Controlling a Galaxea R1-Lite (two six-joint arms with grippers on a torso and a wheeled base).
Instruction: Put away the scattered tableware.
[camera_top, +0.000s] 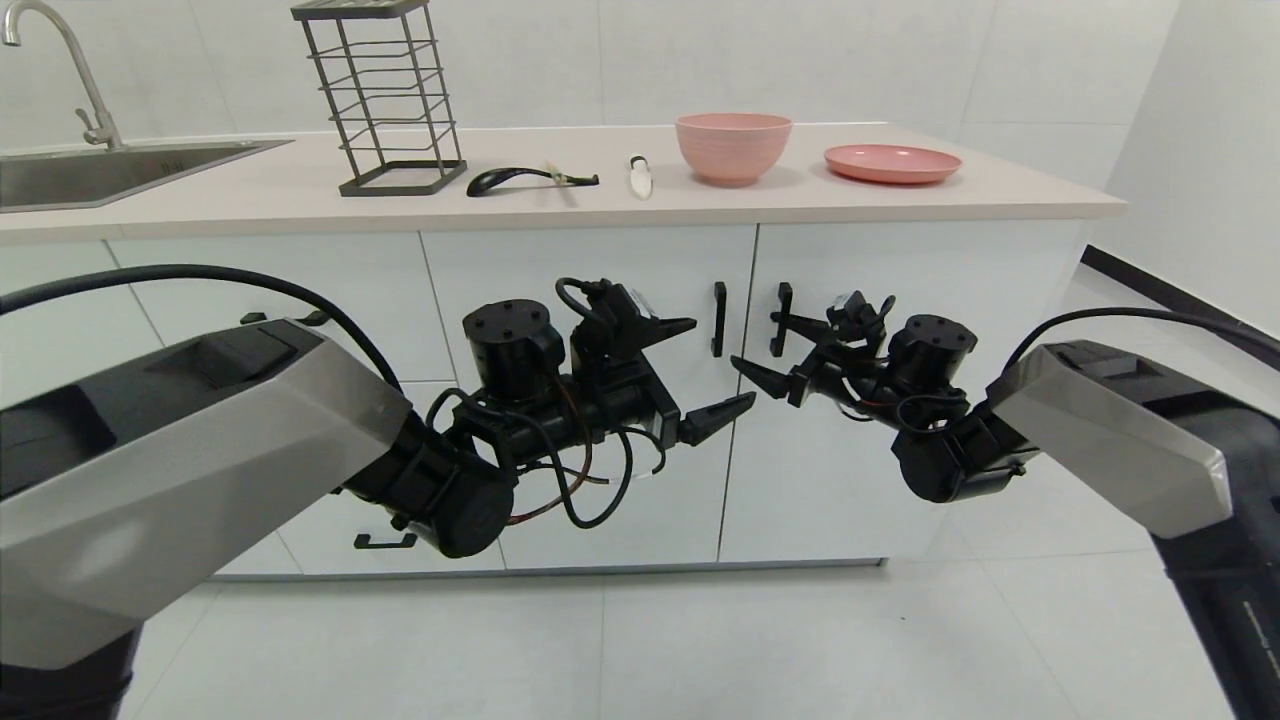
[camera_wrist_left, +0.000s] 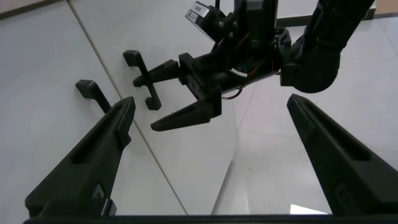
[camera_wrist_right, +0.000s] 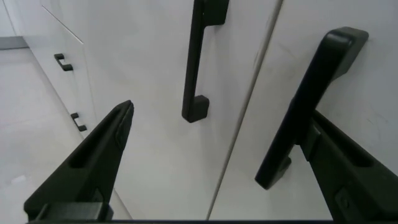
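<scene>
Tableware is lying scattered on the countertop (camera_top: 300, 190): a black spoon (camera_top: 520, 179) and small white utensil (camera_top: 640, 175) beside a wire rack (camera_top: 385, 95), then a pink bowl (camera_top: 733, 147) and pink plate (camera_top: 892, 163). Lower down, before the cabinet doors (camera_top: 850, 450), the left gripper (camera_top: 720, 362) and right gripper (camera_top: 757, 342) are hanging empty, fingers spread wide.

sink (camera_top: 100, 172) and faucet (camera_top: 70, 55) at the counter's (camera_top: 700, 205) left, white cabinets (camera_top: 1000, 280) below.

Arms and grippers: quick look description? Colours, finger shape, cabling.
The left arm and right arm have angular silver-grey shells, then black cylindrical wrist joints. The left gripper and right gripper are matte black with long, tapered, pointed fingers. A thick black cable arcs over each arm; thin red and black wires loop at the wrists.
</scene>
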